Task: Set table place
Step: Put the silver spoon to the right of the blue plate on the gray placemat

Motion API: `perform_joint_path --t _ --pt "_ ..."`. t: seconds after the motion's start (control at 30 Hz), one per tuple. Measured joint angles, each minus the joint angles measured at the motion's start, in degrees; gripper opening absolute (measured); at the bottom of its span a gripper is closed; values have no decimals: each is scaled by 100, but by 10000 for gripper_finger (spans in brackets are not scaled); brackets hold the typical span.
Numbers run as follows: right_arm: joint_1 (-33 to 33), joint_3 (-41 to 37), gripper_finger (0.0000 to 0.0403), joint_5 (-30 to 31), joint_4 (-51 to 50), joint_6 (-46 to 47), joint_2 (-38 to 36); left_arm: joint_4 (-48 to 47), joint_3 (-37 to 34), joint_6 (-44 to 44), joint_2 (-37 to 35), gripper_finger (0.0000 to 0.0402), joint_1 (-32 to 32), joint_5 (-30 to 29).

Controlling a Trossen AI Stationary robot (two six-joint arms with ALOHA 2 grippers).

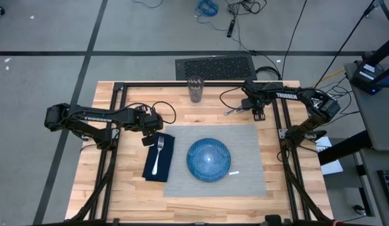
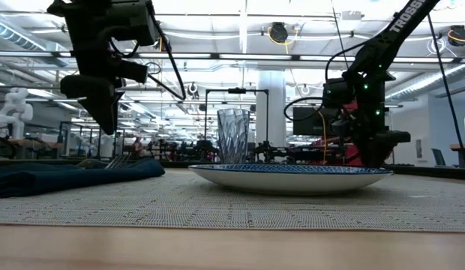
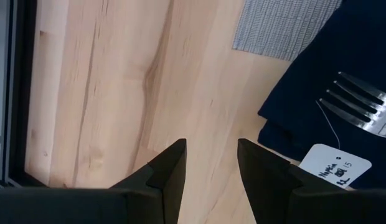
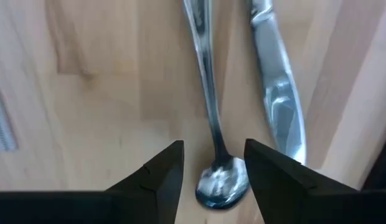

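The right tool hangs open over the spoon near the far edge of the bench. The knife lies just beside the spoon, so the tool might bump it or grab both. The glass stands near. The left tool is open and empty by the napkin and fork. The grey mat lies mid-bench under the plate.

Floor: grey carpet crossed by dark seams.
Cables: a blue coil and black leads lay on the floor.
Ceiling: long strip lights ran overhead.
Room: a white column and distant desks stood behind.
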Motion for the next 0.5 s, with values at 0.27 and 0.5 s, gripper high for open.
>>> perform_joint_path --t 0.27,0.5 --pt "30 0 140 -42 59 -63 0 -4 0 4 0 130 -2 0" --pt "-151 6 137 -116 85 1 251 102 0 4 0 130 -1 0"
